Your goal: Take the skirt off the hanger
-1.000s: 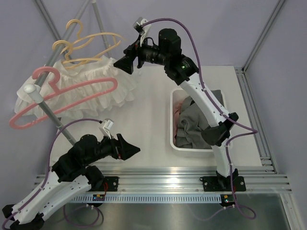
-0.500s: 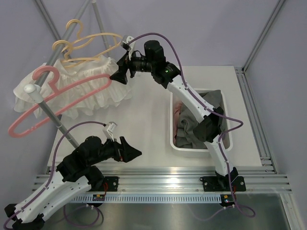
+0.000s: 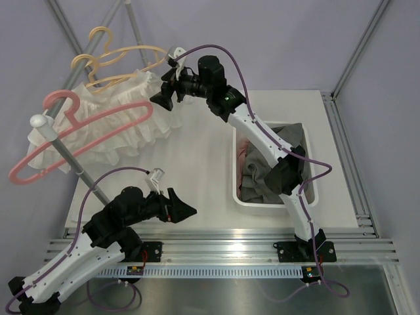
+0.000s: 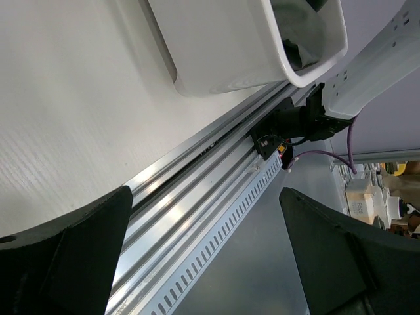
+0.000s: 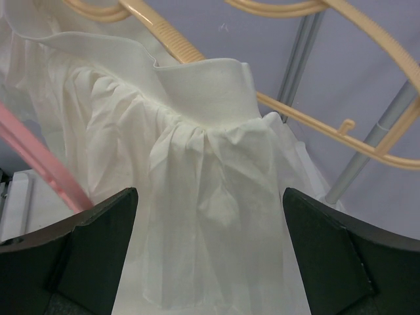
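The left arm (image 3: pixel 65 259) and right arm (image 3: pixel 257 133) share white links, black joints, purple cables (image 3: pixel 210 46).

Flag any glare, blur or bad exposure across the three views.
Top external: even light, sharp, only faint shadows; mild sheen on the aluminium rail. Left wrist: bright glare streak along the rail; left fingers dark and soft. Right wrist: skirt crisp, folds readable; right fingers underexposed, blurred at the edges.

The skirt (image 3: pixel 105 154) hangs on the hanger (image 3: pixel 131 49), left of the bin (image 3: pixel 262 204) holding clothes (image 3: pixel 259 174).
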`<state>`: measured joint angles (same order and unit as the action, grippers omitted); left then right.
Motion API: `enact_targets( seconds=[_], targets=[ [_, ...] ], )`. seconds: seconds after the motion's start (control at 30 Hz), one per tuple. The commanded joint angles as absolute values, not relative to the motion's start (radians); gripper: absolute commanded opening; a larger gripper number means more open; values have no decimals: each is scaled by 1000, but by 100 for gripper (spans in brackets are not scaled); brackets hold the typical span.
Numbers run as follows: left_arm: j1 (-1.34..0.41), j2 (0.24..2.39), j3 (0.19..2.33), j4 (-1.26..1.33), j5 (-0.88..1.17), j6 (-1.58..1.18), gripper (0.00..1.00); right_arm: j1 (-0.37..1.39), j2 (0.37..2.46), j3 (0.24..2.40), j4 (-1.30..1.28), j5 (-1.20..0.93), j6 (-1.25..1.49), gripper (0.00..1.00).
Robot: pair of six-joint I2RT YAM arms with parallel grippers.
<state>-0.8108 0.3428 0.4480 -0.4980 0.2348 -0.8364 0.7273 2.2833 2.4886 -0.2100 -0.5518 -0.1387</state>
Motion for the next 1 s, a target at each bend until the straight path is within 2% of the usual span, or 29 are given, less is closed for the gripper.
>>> enact_targets(
  seconds=[0.0, 0.6, 0.83, 0.97],
  targets=[
    [-813, 333, 445, -440, 265, -848, 99, 716, 2275, 2539, -170, -499, -190, 99],
    [-813, 337, 428, -448, 261, -856, 99, 667, 2442, 2680, -104, -584, -172, 100],
    [-815, 351, 423, -437, 256, -856, 99, 666, 2494, 2734, -72, -748, -77, 99],
    [-813, 367, 425, -428, 258, -853, 99, 666, 2467, 2692, -55, -877, -6, 91]
  ],
)
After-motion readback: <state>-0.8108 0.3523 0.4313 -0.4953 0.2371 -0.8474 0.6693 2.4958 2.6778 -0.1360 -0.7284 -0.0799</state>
